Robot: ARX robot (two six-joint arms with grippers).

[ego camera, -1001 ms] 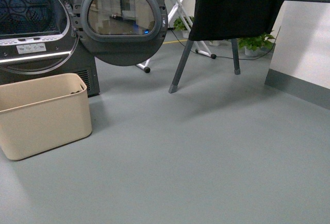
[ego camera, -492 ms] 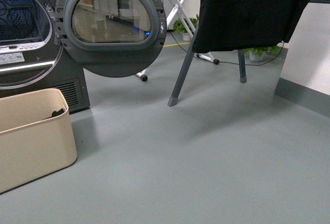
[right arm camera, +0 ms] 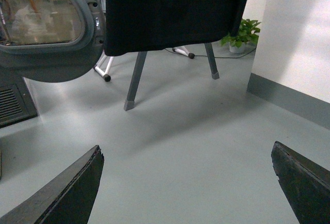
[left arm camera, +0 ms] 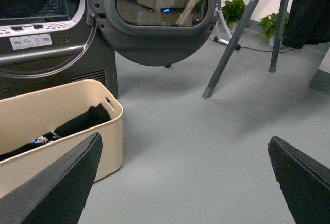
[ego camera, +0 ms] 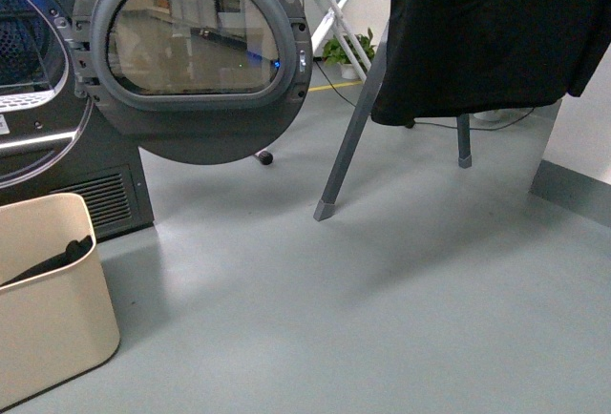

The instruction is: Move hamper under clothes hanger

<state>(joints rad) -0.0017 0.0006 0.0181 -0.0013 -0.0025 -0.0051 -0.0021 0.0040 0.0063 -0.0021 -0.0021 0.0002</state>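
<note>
The beige hamper [ego camera: 48,314] stands on the floor at the lower left of the front view, in front of the dryer, with dark clothes inside. In the left wrist view the hamper [left arm camera: 62,131] lies to one side of my open left gripper [left arm camera: 184,146], apart from it. The clothes hanger [ego camera: 348,137] has angled grey legs and black cloth [ego camera: 487,32] draped over it, at the upper right. My open right gripper [right arm camera: 185,152] faces bare floor in front of the clothes hanger [right arm camera: 135,79]. Neither gripper holds anything.
A dark grey dryer [ego camera: 38,99] stands at the left with its round door [ego camera: 196,56] swung open toward the rack. A white wall with a grey skirting [ego camera: 573,190] runs along the right. Potted plants [ego camera: 348,51] and a white folding rack [ego camera: 329,13] stand behind.
The front view has shifted forward and to the right: the hamper has slid toward the lower left edge, and the dryer door and rack legs appear larger and closer.
</note>
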